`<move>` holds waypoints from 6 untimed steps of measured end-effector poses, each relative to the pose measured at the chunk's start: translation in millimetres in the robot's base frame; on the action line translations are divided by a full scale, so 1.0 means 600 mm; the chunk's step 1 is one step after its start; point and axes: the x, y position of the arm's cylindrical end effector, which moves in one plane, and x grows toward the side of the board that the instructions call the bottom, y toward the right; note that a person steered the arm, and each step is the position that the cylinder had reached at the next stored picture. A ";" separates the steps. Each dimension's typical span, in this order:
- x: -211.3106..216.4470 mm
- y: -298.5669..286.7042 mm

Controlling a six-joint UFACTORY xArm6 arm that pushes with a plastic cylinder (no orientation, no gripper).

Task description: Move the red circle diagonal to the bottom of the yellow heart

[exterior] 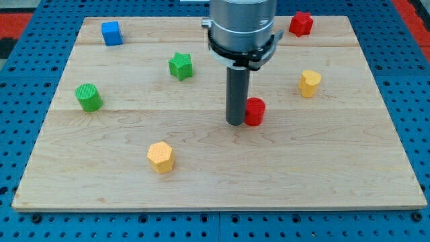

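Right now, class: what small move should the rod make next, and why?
Probably a short push toward the view's right. My tip sits against the left side of the red circle, and the yellow heart lies up and right of it.

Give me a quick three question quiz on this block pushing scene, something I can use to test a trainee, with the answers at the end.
1. True or false: my tip sits right at the red circle, on the side toward the view's left.
2. Which block lies nearest the view's bottom edge? A) green star B) yellow hexagon C) blue cube
3. Fill in: the yellow heart lies toward the view's ____ and upper side of the red circle.

Key:
1. True
2. B
3. right
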 end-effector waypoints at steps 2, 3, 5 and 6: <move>-0.066 0.032; 0.029 0.090; 0.101 0.142; 0.059 0.109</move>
